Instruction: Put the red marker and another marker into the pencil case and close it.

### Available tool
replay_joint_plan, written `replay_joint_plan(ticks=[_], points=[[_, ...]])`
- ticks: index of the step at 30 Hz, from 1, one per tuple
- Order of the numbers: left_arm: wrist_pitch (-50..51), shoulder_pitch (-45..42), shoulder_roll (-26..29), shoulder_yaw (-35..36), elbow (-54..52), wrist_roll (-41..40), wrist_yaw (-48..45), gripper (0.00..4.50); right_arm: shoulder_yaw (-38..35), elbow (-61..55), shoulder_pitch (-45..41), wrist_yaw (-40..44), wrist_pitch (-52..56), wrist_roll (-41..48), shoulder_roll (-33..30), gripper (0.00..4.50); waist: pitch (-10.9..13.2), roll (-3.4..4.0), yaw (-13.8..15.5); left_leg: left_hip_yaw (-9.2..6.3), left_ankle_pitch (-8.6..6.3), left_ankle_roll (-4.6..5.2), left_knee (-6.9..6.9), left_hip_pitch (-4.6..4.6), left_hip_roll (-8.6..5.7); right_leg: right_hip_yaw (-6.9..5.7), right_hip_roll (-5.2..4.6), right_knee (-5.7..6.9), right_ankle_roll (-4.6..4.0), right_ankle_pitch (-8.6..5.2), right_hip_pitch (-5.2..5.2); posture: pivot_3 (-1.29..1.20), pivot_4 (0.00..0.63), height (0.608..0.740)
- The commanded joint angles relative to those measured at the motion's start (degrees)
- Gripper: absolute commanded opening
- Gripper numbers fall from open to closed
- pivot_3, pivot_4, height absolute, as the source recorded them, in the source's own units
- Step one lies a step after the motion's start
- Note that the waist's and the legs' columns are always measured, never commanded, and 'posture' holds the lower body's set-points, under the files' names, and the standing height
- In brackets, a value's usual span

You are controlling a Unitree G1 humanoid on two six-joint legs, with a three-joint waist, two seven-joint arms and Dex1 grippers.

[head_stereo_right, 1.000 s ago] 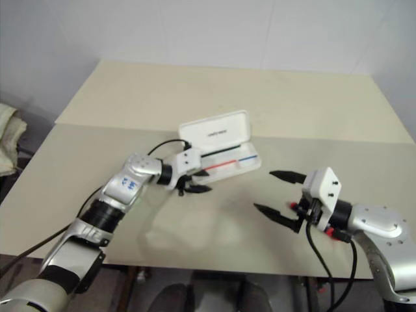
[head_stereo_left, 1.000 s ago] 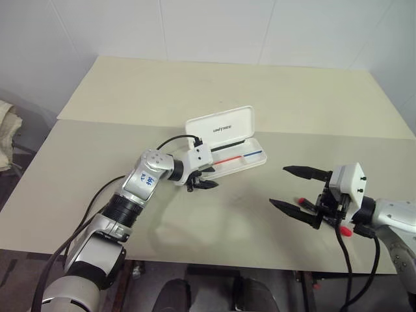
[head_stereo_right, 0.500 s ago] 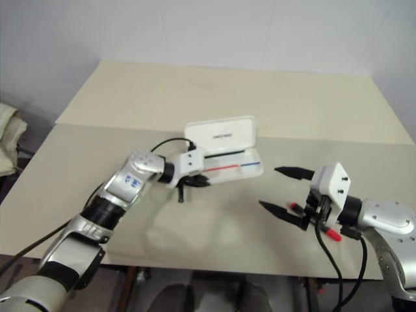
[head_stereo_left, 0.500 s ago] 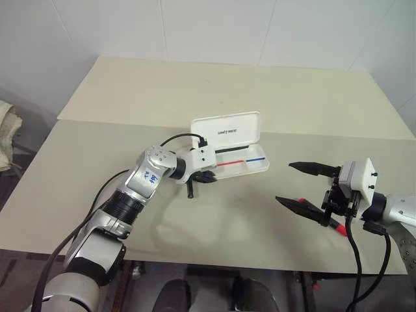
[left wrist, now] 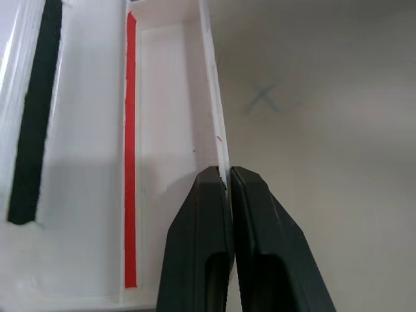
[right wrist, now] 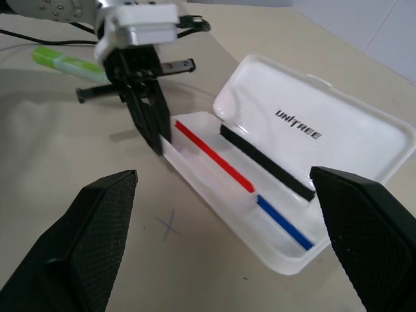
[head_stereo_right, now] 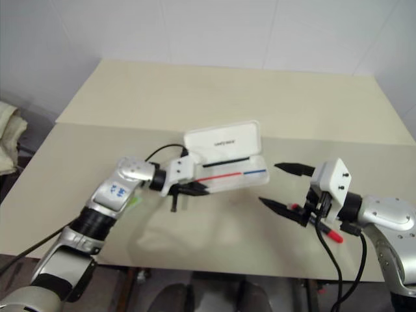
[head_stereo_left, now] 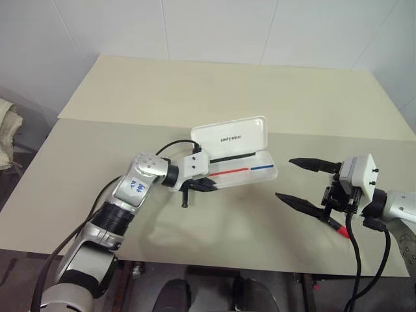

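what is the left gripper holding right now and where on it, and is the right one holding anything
The left gripper is shut on the pencil case, pinching the thin front wall of its tray at the near end. The right gripper has its jaws open and holds nothing.

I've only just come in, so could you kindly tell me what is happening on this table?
The robot's left gripper is shut on the front wall of the open, empty white pencil case. The right gripper hangs open beside the case, holding nothing. The red marker lies on the table under the right wrist, and the light green highlighter lies behind the left arm. Neither is in the case.
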Motion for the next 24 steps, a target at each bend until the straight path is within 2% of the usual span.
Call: replay_joint_plan(ticks=[1, 5, 13, 24], points=[[-3.95, 0.69, 3.06, 0.34, -2.73, -1.07, -4.05, 0.04, -0.74, -0.18, -1.02, 0.16, 0.06, 0.81, -0.33, 4.50, 0.00, 0.00, -0.06, 0.00, 0.00, 0.00, 0.00, 0.00, 0.00, 0.00, 0.00, 0.00, 0.00, 0.00, 0.00, 0.00, 0.150, 0.740], [-4.99, 0.85, 5.06, -0.96, -2.90, -0.58, -6.95, 0.04, -0.53, -0.46, -1.59, -0.20, 0.73, 1.12, -0.30, 4.50, 0.00, 0.00, -0.15, 0.01, 0.00, 0.00, 0.01, 0.03, 0.01, 0.01, 0.00, 0.03, 0.00, 0.00, 0.00, 0.00, 0.150, 0.740], [-4.47, 1.14, 1.40, -4.44, -4.92, 0.96, -5.60, 0.04, -1.85, -3.03, -0.30, -0.79, 2.73, 2.40, -0.46, 4.50, 0.00, 0.00, 0.32, 0.00, -0.01, 0.02, 0.02, -0.02, -0.01, 0.01, -0.01, 0.03, 0.00, 0.00, 0.00, 0.00, 0.150, 0.740], [-5.80, 0.06, -1.56, -6.82, -1.96, 3.69, -5.17, 0.04, -2.49, -5.59, 0.53, -3.11, 4.83, 3.31, -0.34, 4.50, 0.00, 0.00, 0.40, -0.01, -0.02, 0.05, 0.06, -0.03, -0.09, 0.01, -0.11, 0.03, 0.02, 0.01, 0.03, 0.00, 0.150, 0.740]])
